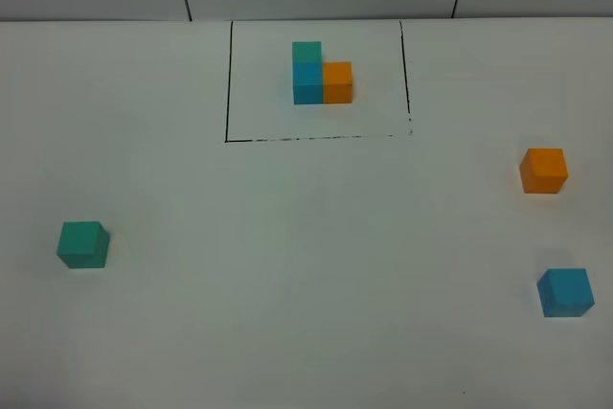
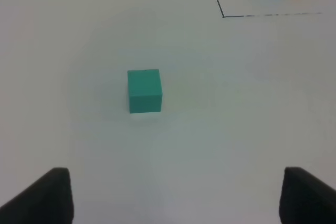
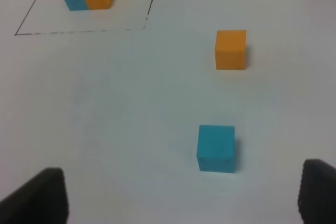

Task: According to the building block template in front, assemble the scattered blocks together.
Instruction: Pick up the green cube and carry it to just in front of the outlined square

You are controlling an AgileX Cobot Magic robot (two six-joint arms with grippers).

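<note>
Gaping wide and empty, the left gripper [image 2: 178, 195] faces the teal-green block [image 2: 144, 91] ahead, near the bench's [image 1: 287, 284] left edge. The right gripper [image 3: 181, 190], equally wide, faces the blue block [image 3: 216, 148], with the orange block [image 3: 230, 50] beyond, both by the right edge. The 3-cube template [image 1: 316, 83] lies mid far edge.

Framed template [image 1: 322, 79] at back; teal cube [image 1: 83, 244] left, orange cube [image 1: 544, 170] and blue cube [image 1: 565, 292] right.

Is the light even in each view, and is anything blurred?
Exterior high: even soft light, no glare, the teal-green cube casts hardly any shadow. Left wrist: dark left fingers blurred. Right wrist: faint shadows beside the orange cube and blue cube; right fingers blurred.
</note>
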